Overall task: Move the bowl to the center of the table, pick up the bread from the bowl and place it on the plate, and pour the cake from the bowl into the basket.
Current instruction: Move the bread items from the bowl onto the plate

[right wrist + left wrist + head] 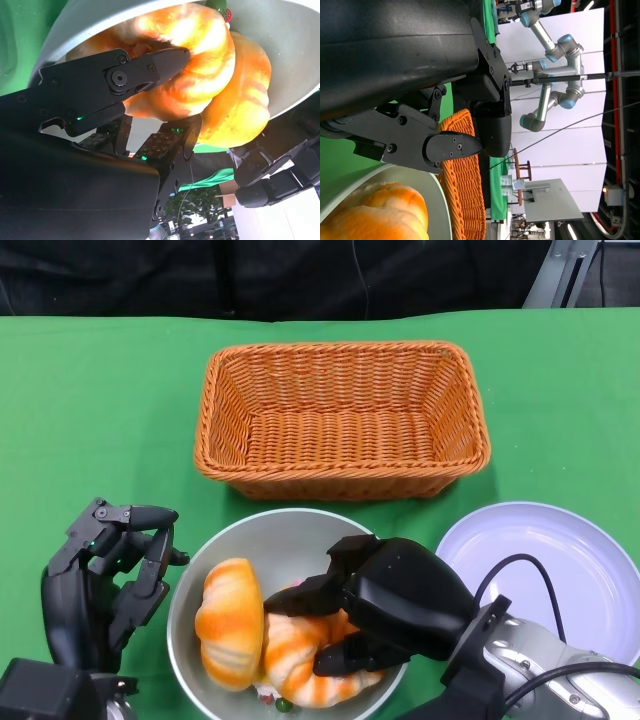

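at the far left of the head view the left hand point(105, 580) hangs just beside the bowl point(270, 530), its black fingers curled and closed together, nothing between them. its own wrist camera shows the same: the fingers point(451, 147) stand clear over the grey rim of the bowl point(407, 182) without touching it, the orange weave of the basket point(467, 190) beyond them.

next comes the bowl itself, grey and round, at the near edge of the green table point(90, 420), roughly mid-width. two orange-and-white striped bread rolls lie inside: one bread roll point(230, 622) rests on the bowl's left side, untouched; the other bread roll point(295, 655) lies toward the middle and right. a small red and green bit peeps out beneath them at the near edge, too small to tell what it is.

behind the bowl, close to its far rim, sits the rectangular wicker basket point(340, 420).

the right hand point(385, 605) reaches into the bowl from the right and grips the second roll. the right wrist view shows this closely: one finger point(150, 67) presses on the roll's point(200, 65) upper surface while others clamp it from below.

at the far right the pale lilac plate point(560, 560) lies just beside the bowl, partly covered by the silver right forearm point(545, 665) and its black cable.
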Action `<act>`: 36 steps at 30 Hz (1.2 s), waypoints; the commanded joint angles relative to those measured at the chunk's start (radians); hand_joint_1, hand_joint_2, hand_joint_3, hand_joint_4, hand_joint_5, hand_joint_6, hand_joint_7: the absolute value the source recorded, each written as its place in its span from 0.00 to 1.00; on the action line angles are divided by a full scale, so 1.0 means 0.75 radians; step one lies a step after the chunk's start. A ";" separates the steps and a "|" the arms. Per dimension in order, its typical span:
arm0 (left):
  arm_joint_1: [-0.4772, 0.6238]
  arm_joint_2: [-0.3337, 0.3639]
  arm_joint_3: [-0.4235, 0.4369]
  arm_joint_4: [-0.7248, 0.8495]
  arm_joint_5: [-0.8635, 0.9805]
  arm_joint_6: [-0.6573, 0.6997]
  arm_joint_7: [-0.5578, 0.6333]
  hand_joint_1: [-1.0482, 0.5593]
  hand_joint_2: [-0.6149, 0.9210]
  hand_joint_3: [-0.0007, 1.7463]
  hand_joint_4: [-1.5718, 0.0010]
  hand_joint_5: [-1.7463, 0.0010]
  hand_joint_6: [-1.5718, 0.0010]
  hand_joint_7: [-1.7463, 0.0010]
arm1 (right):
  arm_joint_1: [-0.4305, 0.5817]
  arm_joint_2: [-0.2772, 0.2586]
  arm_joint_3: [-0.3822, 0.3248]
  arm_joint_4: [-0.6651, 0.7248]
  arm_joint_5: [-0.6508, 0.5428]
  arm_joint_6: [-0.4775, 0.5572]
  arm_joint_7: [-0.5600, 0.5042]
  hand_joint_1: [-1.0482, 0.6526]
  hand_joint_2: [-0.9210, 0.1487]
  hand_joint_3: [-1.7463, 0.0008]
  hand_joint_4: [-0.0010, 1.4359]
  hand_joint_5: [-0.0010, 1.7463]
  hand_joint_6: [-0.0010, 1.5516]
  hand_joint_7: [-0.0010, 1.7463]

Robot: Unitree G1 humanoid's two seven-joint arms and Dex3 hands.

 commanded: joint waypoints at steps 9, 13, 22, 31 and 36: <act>0.008 0.027 0.001 0.024 0.037 -0.014 0.059 0.53 1.00 0.23 0.50 0.11 0.50 0.28 | 0.028 -0.013 0.019 0.107 -0.016 -0.046 -0.023 0.46 0.00 0.92 0.50 0.84 0.79 0.06; 0.004 0.030 0.000 0.037 0.026 -0.017 0.047 0.53 1.00 0.23 0.50 0.12 0.49 0.28 | 0.026 -0.010 0.017 0.114 -0.016 -0.053 -0.041 0.47 0.00 0.91 0.48 0.87 0.78 0.08; 0.005 0.033 0.001 0.047 0.032 -0.021 0.060 0.52 1.00 0.22 0.50 0.13 0.48 0.30 | 0.013 0.008 0.013 0.168 -0.022 -0.098 -0.131 0.49 0.00 0.92 0.49 0.87 0.76 0.12; 0.006 0.032 0.000 0.048 0.017 -0.010 0.044 0.52 1.00 0.22 0.49 0.14 0.48 0.31 | 0.008 0.023 -0.016 0.185 0.002 -0.125 -0.178 0.49 0.00 0.91 0.48 0.88 0.50 0.53; 0.006 0.040 -0.001 0.061 0.050 -0.024 0.073 0.52 1.00 0.22 0.49 0.15 0.48 0.31 | 0.001 0.030 -0.037 0.190 -0.003 -0.142 -0.233 0.50 0.00 0.91 0.50 0.85 0.57 0.44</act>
